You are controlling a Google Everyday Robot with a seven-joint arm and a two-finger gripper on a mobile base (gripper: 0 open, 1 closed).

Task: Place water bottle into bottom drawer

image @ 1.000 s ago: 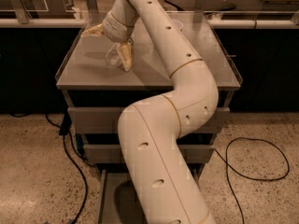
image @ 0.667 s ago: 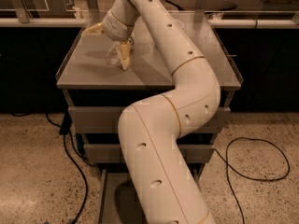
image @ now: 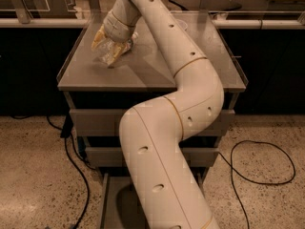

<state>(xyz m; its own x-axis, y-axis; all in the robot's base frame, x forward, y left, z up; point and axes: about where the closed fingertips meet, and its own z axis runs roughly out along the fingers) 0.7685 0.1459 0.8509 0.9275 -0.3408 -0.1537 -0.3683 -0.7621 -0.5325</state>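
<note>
The water bottle (image: 112, 46), clear and crinkled, lies on the grey cabinet top (image: 143, 70) near its back left. My gripper (image: 107, 47) reaches down over it, and its yellowish fingers (image: 98, 37) are closing around the bottle's body from both sides. A pale end of the bottle pokes out to the right of the gripper. The bottom drawer (image: 109, 199) is pulled out at floor level under the cabinet. Only its left part shows, because my white arm (image: 162, 156) covers the rest.
Two upper drawers (image: 95, 123) are shut below the top. Black cables (image: 76, 175) run over the speckled floor at left and loop at right (image: 259, 161). Counters and a rail (image: 257, 23) stand behind the cabinet.
The gripper has stayed in about the same place over the cabinet top, and its fingers have drawn closer together around the bottle.
</note>
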